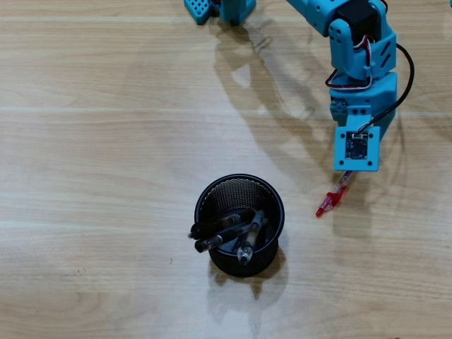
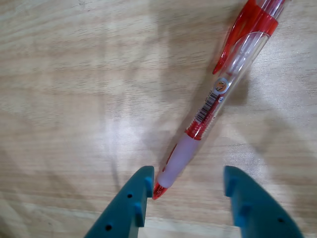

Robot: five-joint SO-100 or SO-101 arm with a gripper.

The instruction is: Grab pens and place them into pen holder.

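Wrist view: the tool hangs open around the tip of the red pen on the desk. Last pickup; next, judged: lower and close.

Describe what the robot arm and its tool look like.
The arm is bright blue printed plastic in blocky segments, with black servo bodies showing between them. Red, white and black wires loop along its side. A small circuit board sits on the wrist. The tool has two teal fingers with small round holes.

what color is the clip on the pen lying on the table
Red, on a clear barrel; the pen shows best in the wrist view.
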